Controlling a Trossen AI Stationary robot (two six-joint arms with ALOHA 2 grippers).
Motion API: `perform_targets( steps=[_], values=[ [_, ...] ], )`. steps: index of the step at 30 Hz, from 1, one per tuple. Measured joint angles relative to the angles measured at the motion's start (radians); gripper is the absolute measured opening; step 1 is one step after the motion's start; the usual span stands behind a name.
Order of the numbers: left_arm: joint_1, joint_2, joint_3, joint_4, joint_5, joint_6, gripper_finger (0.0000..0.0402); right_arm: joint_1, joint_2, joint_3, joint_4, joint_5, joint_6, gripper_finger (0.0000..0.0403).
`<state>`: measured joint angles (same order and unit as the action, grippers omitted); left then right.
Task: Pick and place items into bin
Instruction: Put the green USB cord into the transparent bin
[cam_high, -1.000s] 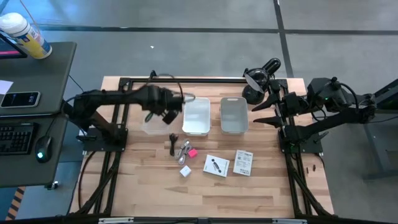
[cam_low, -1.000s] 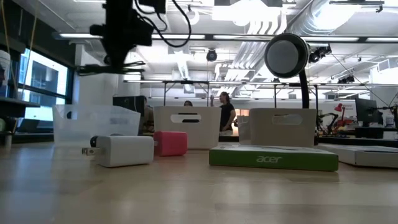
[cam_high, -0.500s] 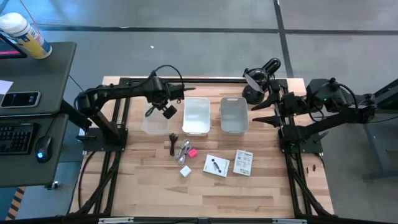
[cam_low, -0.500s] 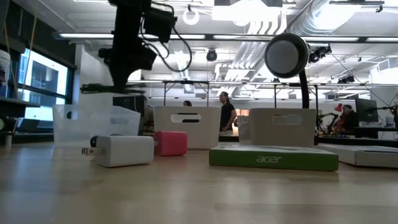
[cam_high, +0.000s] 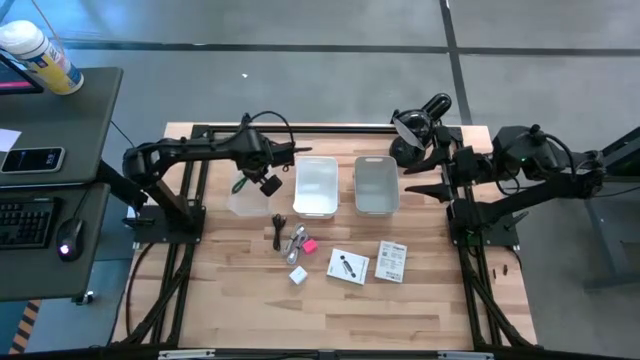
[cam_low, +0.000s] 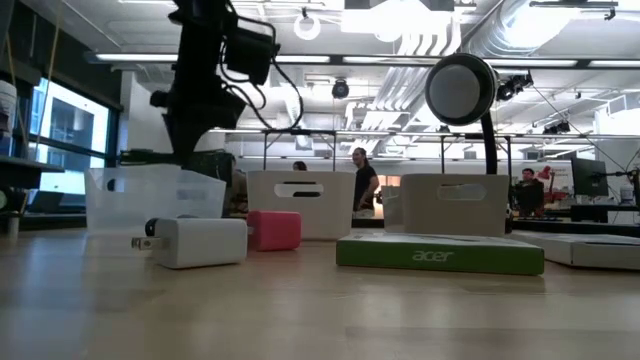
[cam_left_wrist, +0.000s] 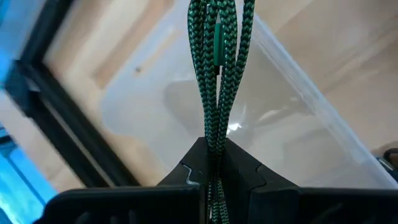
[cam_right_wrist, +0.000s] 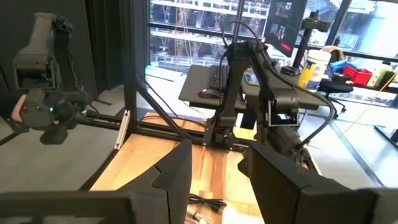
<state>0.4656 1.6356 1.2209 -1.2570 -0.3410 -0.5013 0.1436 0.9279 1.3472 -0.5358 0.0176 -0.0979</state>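
The left gripper (cam_left_wrist: 213, 163) has its fingers squeezed tight on a green cord (cam_left_wrist: 214, 74). The cord is folded into loops and hangs from the fingers. Right under it is a clear bin (cam_left_wrist: 186, 118), so the cord hangs over the open top of that bin. From above, the left gripper (cam_high: 252, 168) sits over the clear bin (cam_high: 248, 195), and a bit of green cord (cam_high: 241, 182) shows there.

Next to the clear bin is a white bin (cam_high: 315, 187), and past that a grey bin (cam_high: 376, 185).

Nearer the front of the table, away from the fingers, more things lie on the wood. There is a black cable (cam_high: 277, 232), a silver piece (cam_high: 296, 240), a pink piece (cam_high: 310, 245) and a white cube (cam_high: 298, 274). Two white cards (cam_high: 348, 265) (cam_high: 391, 261) lie further along.

The right gripper (cam_right_wrist: 214, 171) waits far off, beyond the grey bin, by the table's edge. Its fingers are spread apart and hold nothing.
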Motion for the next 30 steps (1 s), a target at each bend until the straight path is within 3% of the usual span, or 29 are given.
perform_targets(
  steps=[20,30],
  values=[
    [0.0,0.001,-0.039,0.052,0.009,-0.081,0.0011,0.0,0.0,0.0,0.0,-0.001,0.023,0.0145],
    [-0.001,0.001,-0.039,0.043,0.013,-0.084,0.0098,0.0,0.0,0.0,-0.006,-0.003,0.021,0.0145]
  ],
)
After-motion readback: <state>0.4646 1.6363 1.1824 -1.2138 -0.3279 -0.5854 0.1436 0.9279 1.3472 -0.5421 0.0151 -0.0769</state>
